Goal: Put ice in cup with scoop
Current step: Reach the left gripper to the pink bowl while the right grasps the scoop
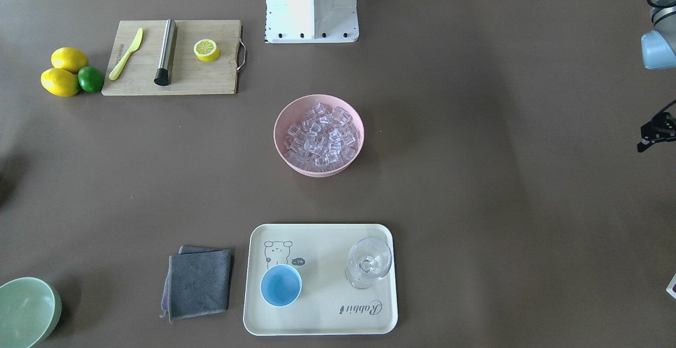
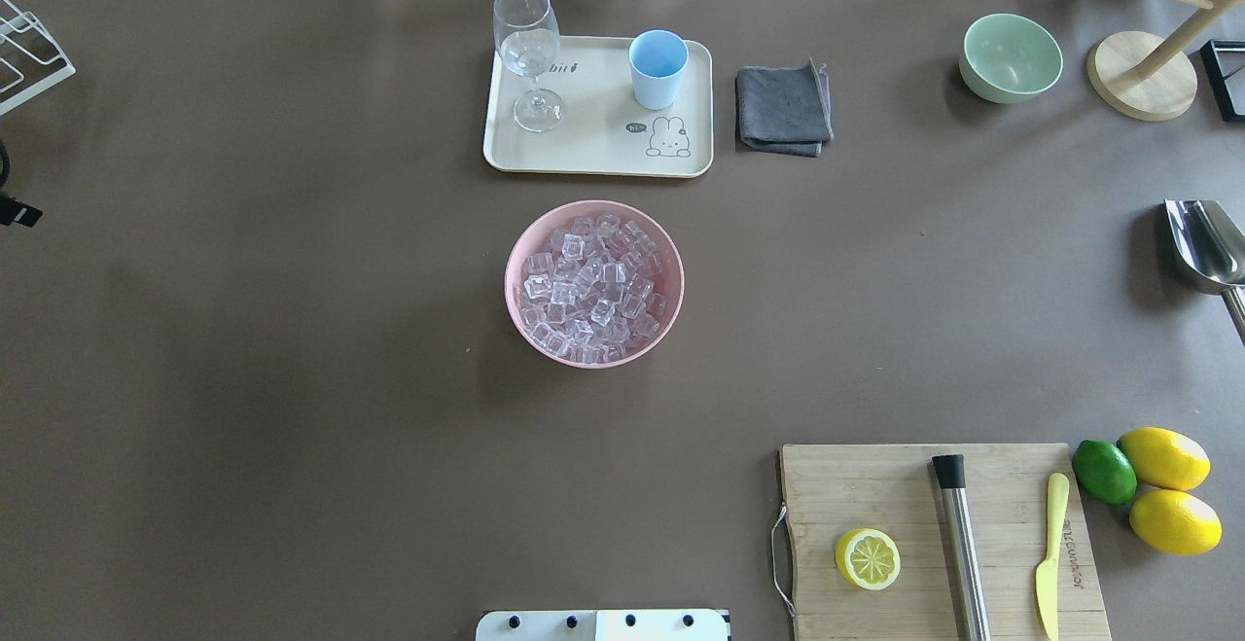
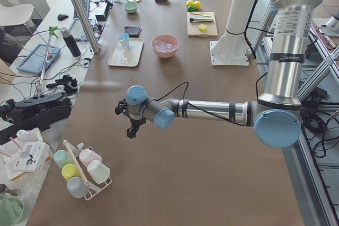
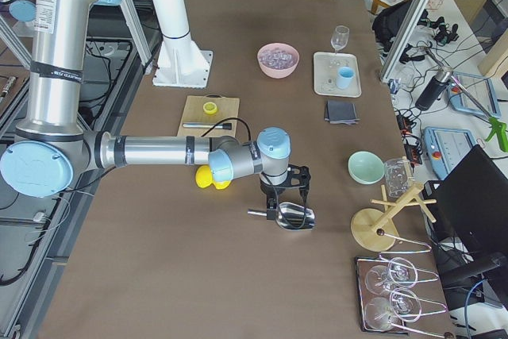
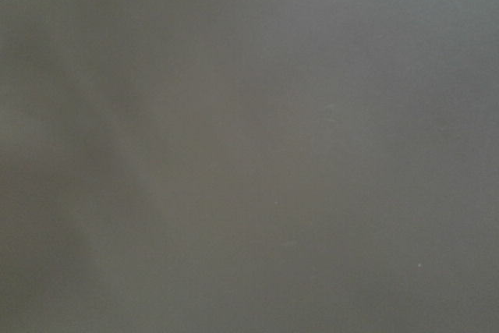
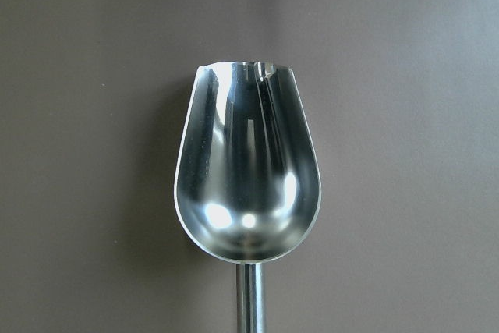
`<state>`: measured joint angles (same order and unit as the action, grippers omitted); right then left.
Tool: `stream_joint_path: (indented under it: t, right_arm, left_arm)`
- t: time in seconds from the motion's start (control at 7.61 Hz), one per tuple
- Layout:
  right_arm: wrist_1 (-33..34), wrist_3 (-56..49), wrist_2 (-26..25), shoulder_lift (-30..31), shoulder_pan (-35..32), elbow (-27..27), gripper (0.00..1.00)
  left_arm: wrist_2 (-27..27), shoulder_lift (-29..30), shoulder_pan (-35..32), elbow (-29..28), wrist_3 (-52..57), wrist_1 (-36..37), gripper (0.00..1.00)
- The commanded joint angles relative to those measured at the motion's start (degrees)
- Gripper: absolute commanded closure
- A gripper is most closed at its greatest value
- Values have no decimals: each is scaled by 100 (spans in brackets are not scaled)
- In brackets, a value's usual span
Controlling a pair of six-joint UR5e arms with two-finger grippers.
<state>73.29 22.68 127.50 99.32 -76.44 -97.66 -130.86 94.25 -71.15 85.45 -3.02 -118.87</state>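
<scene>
The silver scoop [image 6: 248, 173] fills the right wrist view, trough up and empty. It also shows at the table's right edge in the overhead view [image 2: 1204, 244]. My right gripper [image 4: 286, 198] hangs right over its handle; it is open. The ice [image 2: 588, 286] fills the pink bowl [image 2: 510, 283] at mid table. The light-blue cup [image 2: 658, 67] stands empty on the cream tray [image 2: 593, 150]. My left gripper [image 3: 130, 126] hovers far off at the table's left end; it is open.
A clear stemmed glass [image 2: 528, 53] shares the tray. A grey cloth [image 2: 783, 108] and a pale green bowl [image 2: 1010, 57] lie to its right. A cutting board [image 2: 875, 485] with a half lemon, steel cylinder and plastic knife sits front right, next to lemons and a lime.
</scene>
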Motion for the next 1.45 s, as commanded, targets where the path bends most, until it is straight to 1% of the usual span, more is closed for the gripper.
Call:
stream_joint_path:
  t: [0.0, 0.13, 0.26, 0.39, 0.53, 0.66, 0.79, 0.92, 1.05, 1.18, 1.31]
  right_arm:
    - [-719, 734, -77, 8, 505, 432, 0]
    - [-720, 755, -68, 25, 638, 440, 0]
    - [-746, 764, -33, 34, 674, 432, 0]
    - [-755, 781, -41, 113, 761, 467, 0]
    - [-972, 912, -68, 218, 797, 476, 1]
    - [-1618, 1261, -85, 306, 884, 711, 1]
    - [-2469, 1482, -85, 350, 920, 1122, 2]
    - [-2773, 1511, -112, 403, 946, 1239, 9]
    - [-2881, 1615, -181, 430, 955, 1214, 22]
    - [-3360, 1886, -382, 613, 973, 1205, 22]
    - [-3678, 2054, -428, 736, 999, 1196, 22]
  left_arm:
    - [-27, 40, 468, 208, 796, -1124, 1]
    - [-88, 162, 558, 348, 1238, -1138, 1]
    - [-97, 381, 585, 436, 1277, -1129, 1]
    - [-36, 592, 1002, 550, 1286, -1181, 1]
    - [-36, 890, 1398, 534, 1286, -1173, 1]
    - [77, 1058, 1802, 534, 1277, -1164, 1]
    - [531, 1095, 2285, 525, 1295, -1199, 1]
    - [622, 1269, 2516, 534, 1391, -1217, 1]
    - [667, 1602, 2623, 421, 1722, -1174, 1]
    - [763, 1875, 3007, 193, 1813, -1173, 1]
    - [1356, 2069, 3480, 130, 1805, -1173, 1]
